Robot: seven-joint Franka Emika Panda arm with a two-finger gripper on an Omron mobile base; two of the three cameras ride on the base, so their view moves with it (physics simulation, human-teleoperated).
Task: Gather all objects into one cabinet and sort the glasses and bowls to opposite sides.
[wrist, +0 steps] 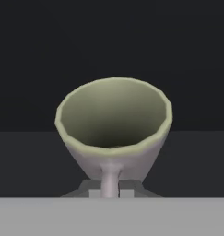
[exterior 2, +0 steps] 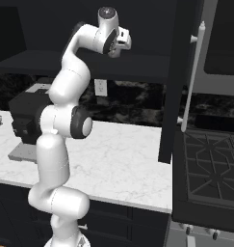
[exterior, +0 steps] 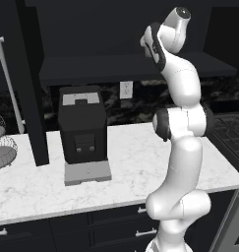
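Up high, the arm reaches toward the black cabinet (exterior: 135, 66) above the marble surface (exterior: 135, 162). Seen from the hand, the claw (wrist: 111, 186) is pinched narrow on the handle of the grey-beige cup (wrist: 114, 126), whose open mouth faces the camera, with the dark shelf (wrist: 196, 161) beneath it. A black coffee machine (exterior: 83, 130) stands on the surface to the left, below the shelf.
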